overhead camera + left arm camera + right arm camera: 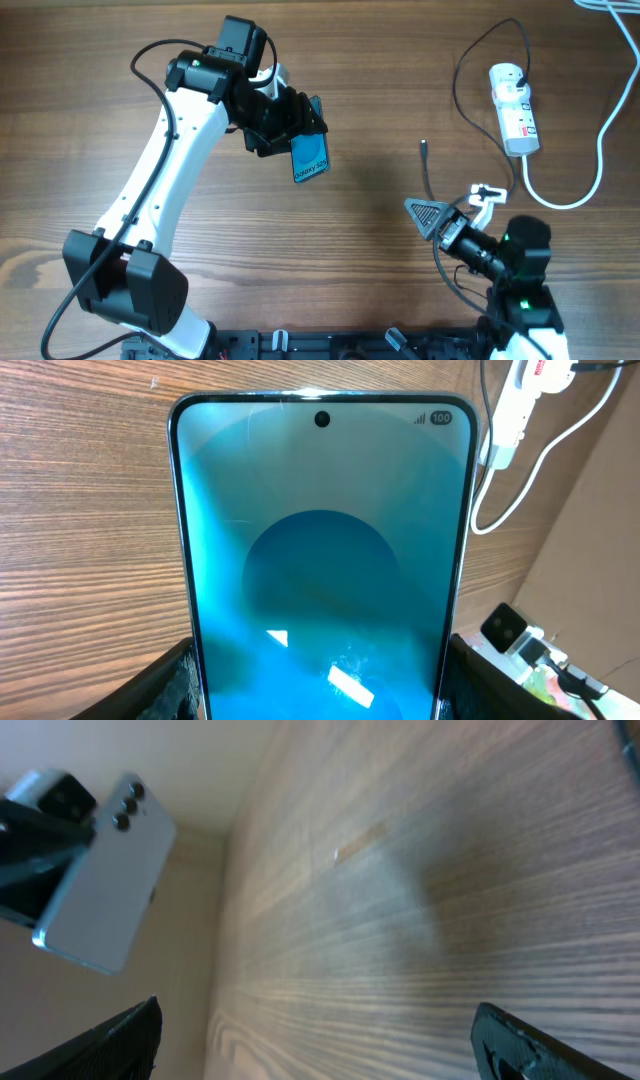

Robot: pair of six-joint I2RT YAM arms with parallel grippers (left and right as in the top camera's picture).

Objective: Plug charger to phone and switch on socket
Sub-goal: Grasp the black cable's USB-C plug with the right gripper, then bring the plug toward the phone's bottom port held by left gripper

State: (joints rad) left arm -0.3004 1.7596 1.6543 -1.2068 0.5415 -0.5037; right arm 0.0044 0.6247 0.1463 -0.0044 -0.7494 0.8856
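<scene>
You'll find the turquoise-screened smartphone (310, 158), flat and rectangular, clamped around its middle in the left gripper (320, 700) and tilted, screen up. The thin black charger cable (428, 172) lies right of it, its small metal-tipped plug free and well apart from the phone. The white oblong power strip (513, 108) lies far right.

Phone (310, 160) is clamped in the left gripper (292, 125), raised off the table (380, 290) over its far left half. The socket (513, 108) lies at the far right, with a thick cord (601, 140) trailing to its right. The charger (456, 80) loops out left of the socket. Its plug (424, 148) lies on the table between phone and socket, just beyond the right gripper (452, 205), whose jaws stand apart.
</scene>
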